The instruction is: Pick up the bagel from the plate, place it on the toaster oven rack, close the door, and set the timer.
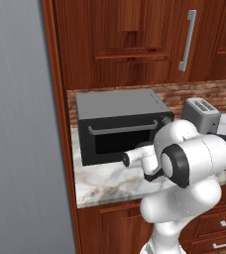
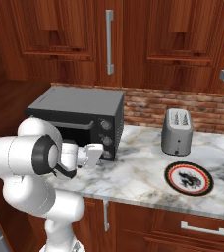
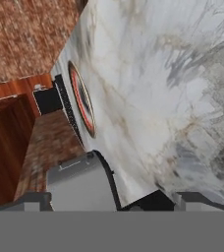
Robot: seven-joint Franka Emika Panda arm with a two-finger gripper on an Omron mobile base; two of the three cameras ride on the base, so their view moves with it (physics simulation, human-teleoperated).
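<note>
Though door [image 1: 123, 130] of toaster oven [image 2: 79, 118] stands shut against table's back-left corner, no bagel visible on plate [image 2: 188, 177], which lies bare toward front edge, right of silver toaster [image 2: 177, 131]. Bagel's whereabouts: cannot tell; possibly behind dark glass, judging by closed door. Gripper [image 2: 95, 154] held level just before oven's knob column [image 2: 105, 133], probably lined up for timer. Fingers' state: cannot tell, tips barely showing in hand view. Hand view rolled sideways, skimming marble table [image 3: 158, 88] toward plate edge-on. Next likely: reach and turn of timer knob.
</note>
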